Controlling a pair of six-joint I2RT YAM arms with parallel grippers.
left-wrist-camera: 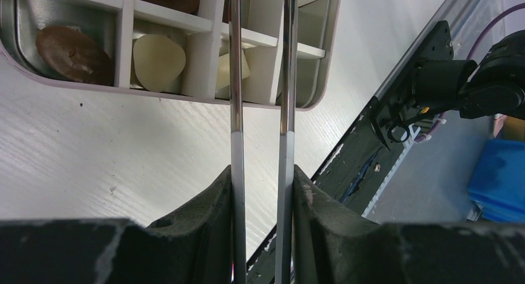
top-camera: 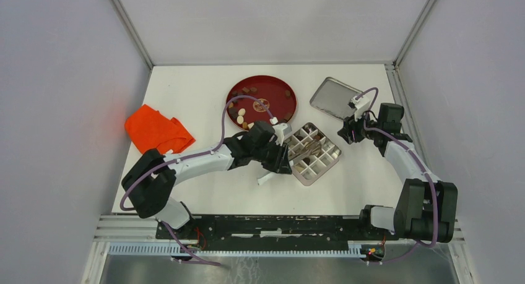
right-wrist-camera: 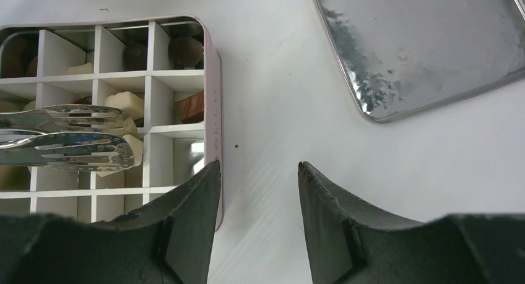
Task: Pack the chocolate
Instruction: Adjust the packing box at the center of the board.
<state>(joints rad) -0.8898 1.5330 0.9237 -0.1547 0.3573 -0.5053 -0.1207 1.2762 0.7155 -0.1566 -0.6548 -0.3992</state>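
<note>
Left arm [top-camera: 198, 163]: you have it reaching in from the near left, elbow bent, forearm running right across the table [top-camera: 347, 194], wrist at the near-left side of the divided tin [right-wrist-camera: 214, 92].
Left gripper [left-wrist-camera: 263, 177]: narrow; its dark, rough-surfaced fingers [left-wrist-camera: 216, 203] press from both sides on the two arms of the metal tweezers [left-wrist-camera: 234, 80]. A slim gap shows between those arms.
Tweezers: thin strips, polished steel toward the tin, matte grey near the fingers. From the right wrist you see broad, slotted, shiny tips lying over a middle cell, right at a cream piece. You cannot tell whether they pinch it.
Right arm [top-camera: 402, 157]: folded along the right side, forearm angled to the far left, wrist between tin and lid [top-camera: 334, 97].
Right gripper [right-wrist-camera: 258, 166]: jaws standing apart, nothing between them, only bare table below; its left finger sits just beside the tin's right wall.
Chocolate [top-camera: 241, 112]: part lies scattered on the red plate [top-camera: 269, 85] at far centre; part sits in the tin's cells, cream and brown, rounded or blocky.
Tin: metal with rounded corners and a pale wall, holding a white grid of dividers.
Lid: flat, mottled silver, rounded corners, lying apart at the far right.
Plate: round, glossy, raised rim.
Cloth [top-camera: 158, 130]: orange, crumpled, on the left.
Table: white, faint grain.
</note>
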